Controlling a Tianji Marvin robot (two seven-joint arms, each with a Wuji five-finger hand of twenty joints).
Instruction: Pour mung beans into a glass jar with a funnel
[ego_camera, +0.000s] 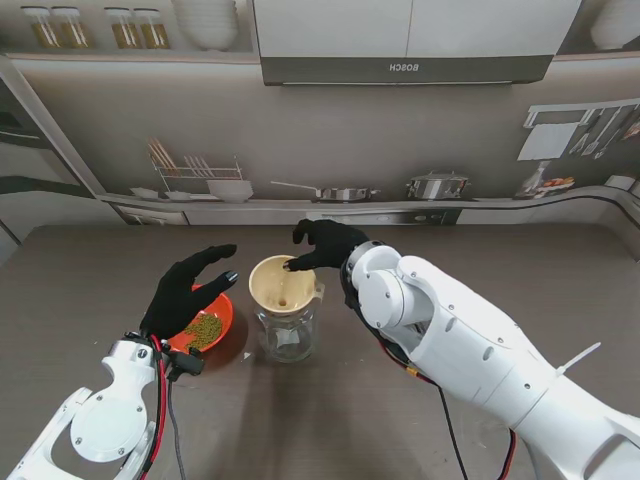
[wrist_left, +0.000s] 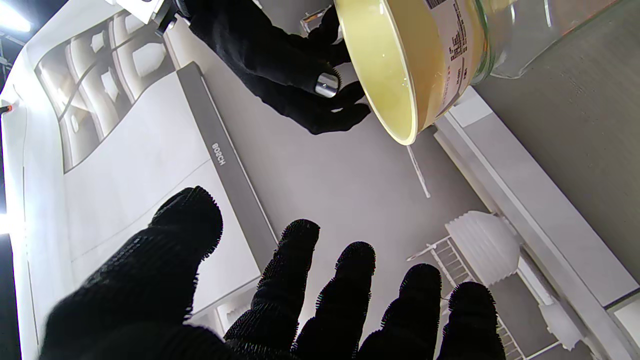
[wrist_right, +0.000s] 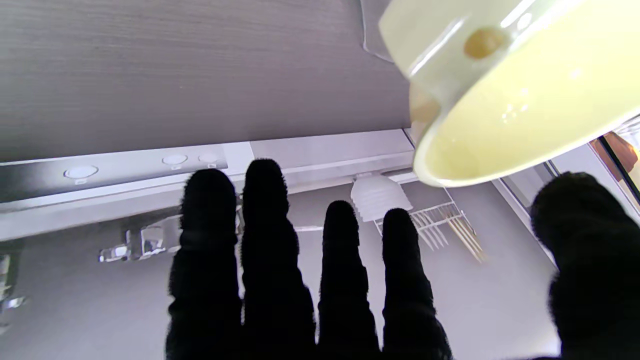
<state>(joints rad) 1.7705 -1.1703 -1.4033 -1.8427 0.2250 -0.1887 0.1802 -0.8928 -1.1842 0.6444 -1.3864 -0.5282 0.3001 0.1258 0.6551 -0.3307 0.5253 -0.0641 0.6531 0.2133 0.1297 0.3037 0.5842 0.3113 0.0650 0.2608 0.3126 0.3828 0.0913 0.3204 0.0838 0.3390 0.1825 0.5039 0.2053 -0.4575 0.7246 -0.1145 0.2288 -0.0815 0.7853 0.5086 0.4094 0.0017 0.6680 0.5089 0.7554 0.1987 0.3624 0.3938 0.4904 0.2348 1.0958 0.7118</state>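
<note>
A cream funnel (ego_camera: 283, 285) sits upright in the mouth of a clear glass jar (ego_camera: 288, 337) at the table's middle. Left of it stands an orange bowl (ego_camera: 207, 326) of green mung beans. My left hand (ego_camera: 188, 293), in a black glove, hovers over the bowl's far side with fingers spread and nothing held. My right hand (ego_camera: 322, 245) hangs at the funnel's far right rim, a fingertip at the rim, fingers and thumb apart. The left wrist view shows the funnel (wrist_left: 395, 65), jar (wrist_left: 520, 35) and right hand (wrist_left: 280, 65). The right wrist view shows the funnel's rim (wrist_right: 525, 100) beside the thumb (wrist_right: 585, 250).
The grey wood-grain table (ego_camera: 520, 270) ends at a printed kitchen backdrop (ego_camera: 400, 130) behind the jar. My bulky white right forearm (ego_camera: 470, 350) crosses the table's right half. Red and black cables (ego_camera: 165, 410) trail along my left wrist.
</note>
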